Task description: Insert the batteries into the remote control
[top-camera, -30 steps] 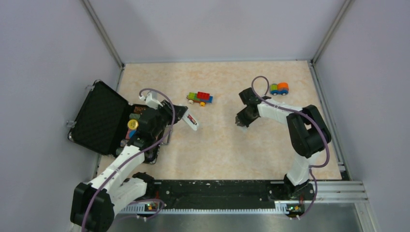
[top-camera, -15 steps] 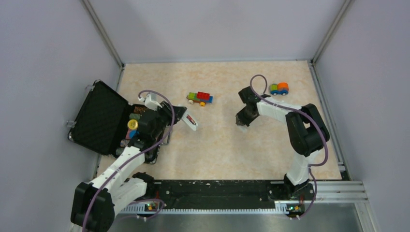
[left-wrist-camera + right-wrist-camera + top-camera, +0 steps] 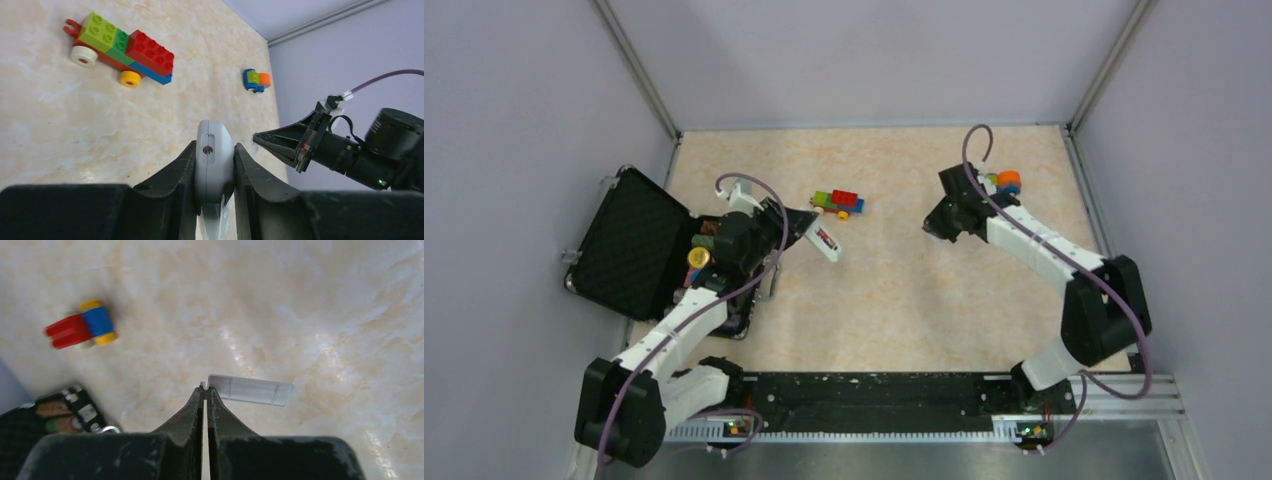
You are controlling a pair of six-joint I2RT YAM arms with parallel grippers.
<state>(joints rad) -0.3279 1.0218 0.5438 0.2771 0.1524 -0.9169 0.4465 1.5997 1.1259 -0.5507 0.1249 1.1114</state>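
Swung outward since the earlier frame, the right arm (image 3: 1034,245) now reaches toward the worktop's middle, its fingers well left of the small toy car (image 3: 1002,182). Its right gripper (image 3: 205,390) is pinched fully together on the end of the white back cover (image 3: 250,389). By the open black case (image 3: 629,255) at the left edge, the left gripper (image 3: 215,150) clamps the remote control (image 3: 826,243) edgewise above the worktop, near the brick car (image 3: 839,203).

Lighting bright, even, diffuse from above; shadows faint and soft. Right wrist view: white glare streaks on the tabletop (image 3: 235,347), toy car (image 3: 80,331) smeared, out of focus. Top view sharp.
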